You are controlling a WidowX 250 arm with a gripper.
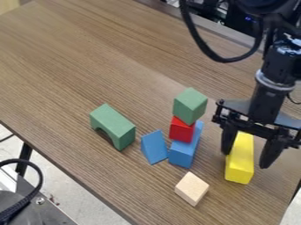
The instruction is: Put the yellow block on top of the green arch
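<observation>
Pale wooden block [192,189] lies near the yellow block [239,163], which sits between the gripper's [245,161] spread fingers

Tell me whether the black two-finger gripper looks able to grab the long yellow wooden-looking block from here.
Likely yes: the gripper hangs over the yellow block, fingers apart, one on each side, and nothing visible rests on the block. The pale wooden cuboid stands clear of the fingers.

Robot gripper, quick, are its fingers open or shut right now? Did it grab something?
Gripper: open, its fingers spread around the yellow block, not squeezing it.
</observation>
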